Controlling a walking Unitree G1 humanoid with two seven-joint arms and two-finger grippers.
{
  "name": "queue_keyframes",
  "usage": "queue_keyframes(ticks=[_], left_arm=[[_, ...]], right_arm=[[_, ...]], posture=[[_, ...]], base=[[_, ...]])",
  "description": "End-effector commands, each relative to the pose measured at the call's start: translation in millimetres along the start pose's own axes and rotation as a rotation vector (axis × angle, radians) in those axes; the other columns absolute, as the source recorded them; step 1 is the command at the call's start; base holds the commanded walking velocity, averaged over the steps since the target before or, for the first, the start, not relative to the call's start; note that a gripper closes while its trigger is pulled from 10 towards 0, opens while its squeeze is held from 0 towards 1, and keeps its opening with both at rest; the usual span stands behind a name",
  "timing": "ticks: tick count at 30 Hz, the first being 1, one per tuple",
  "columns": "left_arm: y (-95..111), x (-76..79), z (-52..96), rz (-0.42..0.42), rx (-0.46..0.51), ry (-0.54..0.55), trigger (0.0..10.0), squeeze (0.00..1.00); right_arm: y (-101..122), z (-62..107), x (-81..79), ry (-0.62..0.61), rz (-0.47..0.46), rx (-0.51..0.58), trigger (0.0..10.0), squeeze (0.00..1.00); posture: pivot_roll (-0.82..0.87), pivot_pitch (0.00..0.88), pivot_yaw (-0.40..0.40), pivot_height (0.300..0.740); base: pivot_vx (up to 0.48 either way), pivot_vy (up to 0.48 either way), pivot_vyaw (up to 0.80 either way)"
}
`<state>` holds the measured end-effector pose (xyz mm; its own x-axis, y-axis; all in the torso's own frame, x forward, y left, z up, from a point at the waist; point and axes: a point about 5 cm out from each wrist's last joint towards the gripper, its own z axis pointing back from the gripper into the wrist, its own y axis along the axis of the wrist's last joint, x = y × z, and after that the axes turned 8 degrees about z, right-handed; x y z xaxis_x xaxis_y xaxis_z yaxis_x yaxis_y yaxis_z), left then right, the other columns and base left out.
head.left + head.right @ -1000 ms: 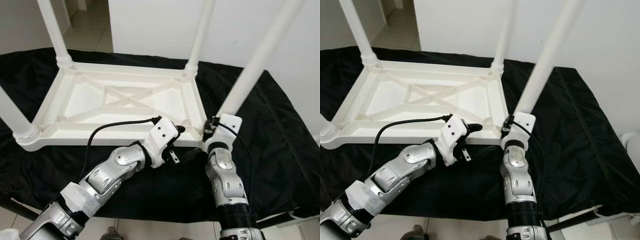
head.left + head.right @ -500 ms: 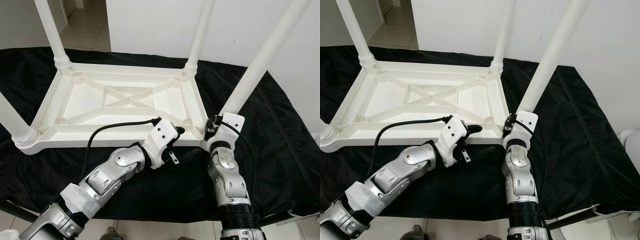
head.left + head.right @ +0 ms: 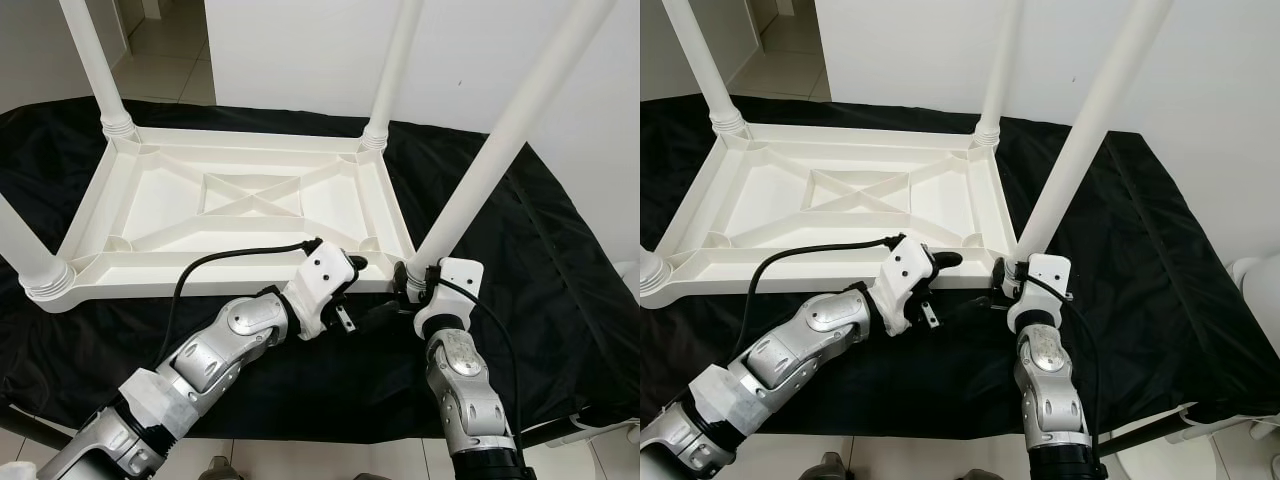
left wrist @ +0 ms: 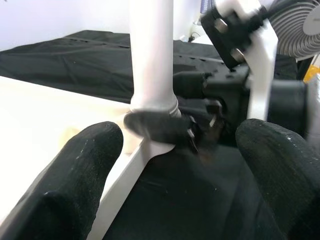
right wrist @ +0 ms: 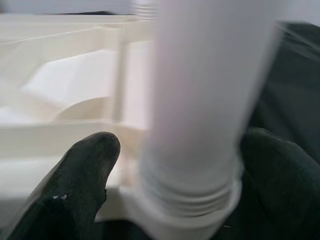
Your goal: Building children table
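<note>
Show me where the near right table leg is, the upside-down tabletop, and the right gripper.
near right table leg [image 3: 490, 165], left eye view, middle of the white shaft.
upside-down tabletop [image 3: 250, 192], left eye view, crossed ribs at its centre.
right gripper [image 5: 175, 165], right wrist view, between the two black fingers, at the leg's base.

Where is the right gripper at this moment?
The right gripper sits at the near right corner of the upturned white table, its fingers either side of that corner's leg.
</note>
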<state>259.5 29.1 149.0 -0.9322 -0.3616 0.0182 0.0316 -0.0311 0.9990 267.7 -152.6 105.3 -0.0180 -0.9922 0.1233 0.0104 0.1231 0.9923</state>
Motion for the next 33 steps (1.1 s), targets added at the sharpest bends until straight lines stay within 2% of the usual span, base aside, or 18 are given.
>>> queue_keyframes(ticks=[1, 3, 6, 8, 13, 16, 18, 20, 24, 25, 33], left_arm=[[-6, 7.9, 3.5, -0.017, -0.044, -0.176, 10.0, 0.0], [-6, 6.8, 3.5, -0.02, -0.045, -0.166, 10.0, 0.0], [-6, 6.4, 3.3, -0.019, -0.047, -0.163, 10.0, 0.0], [-6, 5.7, 2.6, -0.02, -0.047, -0.159, 10.0, 0.0], [-4, 4.5, 0.6, -0.026, -0.045, -0.154, 10.0, 0.0], [-4, 4.5, 0.6, -0.026, -0.045, -0.154, 10.0, 0.0], [-4, 4.3, 0.7, -0.025, -0.047, -0.154, 10.0, 0.0], [-3, 3.1, 1.6, -0.011, -0.056, -0.148, 10.0, 0.0], [-3, 3.6, 2.9, -0.001, -0.058, -0.152, 10.0, 0.0], [-3, 4.7, 3.9, 0.008, -0.062, -0.16, 10.0, 0.0], [-3, 5.7, 4.4, 0.016, -0.064, -0.17, 10.0, 0.0]], right_arm=[[-6, 6.8, 7.8, 0.069, 0.017, 0.013, 10.0, 0.0], [-10, 9.2, 17.2, 0.123, 0.039, 0.018, 10.0, 0.0], [-10, 9.4, 20.7, 0.153, 0.046, 0.023, 10.0, 0.0], [-11, 9.3, 25.2, 0.218, 0.068, 0.037, 10.0, 0.0], [-9, -0.8, 34.4, 0.339, 0.108, 0.057, 10.0, 0.0], [-9, -0.8, 34.4, 0.339, 0.108, 0.057, 10.0, 0.0], [-8, -6.2, 36.0, 0.369, 0.116, 0.059, 10.0, 0.0], [-7, -20.3, 39.6, 0.421, 0.165, 0.059, 10.0, 0.0], [-5, -28.8, 41.9, 0.439, 0.188, 0.06, 10.0, 0.0], [-3, -35.5, 43.8, 0.46, 0.208, 0.063, 10.0, 0.0], [-1, -48.2, 42.1, 0.55, 0.246, 0.059, 10.0, 0.0]], posture=[[0.03, 0.0, -0.08, 0.74], [0.02, 0.0, -0.077, 0.74], [0.02, 0.0, -0.074, 0.74], [0.02, 0.0, -0.072, 0.74], [0.02, 0.0, -0.066, 0.74], [0.02, 0.0, -0.066, 0.74], [0.03, 0.0, -0.065, 0.74], [0.04, 0.0, -0.07, 0.74], [0.05, 0.0, -0.073, 0.74], [0.06, 0.0, -0.074, 0.74], [0.06, 0.0, -0.074, 0.74]], base=[[0.0, 0.0, 0.0], [0.0, 0.0, 0.0], [0.0, 0.0, 0.0], [0.0, 0.0, 0.0], [0.0, 0.0, 0.0], [0.0, 0.0, 0.0], [0.0, 0.0, 0.0], [0.0, 0.0, 0.0], [0.0, 0.0, 0.0], [0.0, 0.0, 0.0], [0.0, 0.0, 0.0]])
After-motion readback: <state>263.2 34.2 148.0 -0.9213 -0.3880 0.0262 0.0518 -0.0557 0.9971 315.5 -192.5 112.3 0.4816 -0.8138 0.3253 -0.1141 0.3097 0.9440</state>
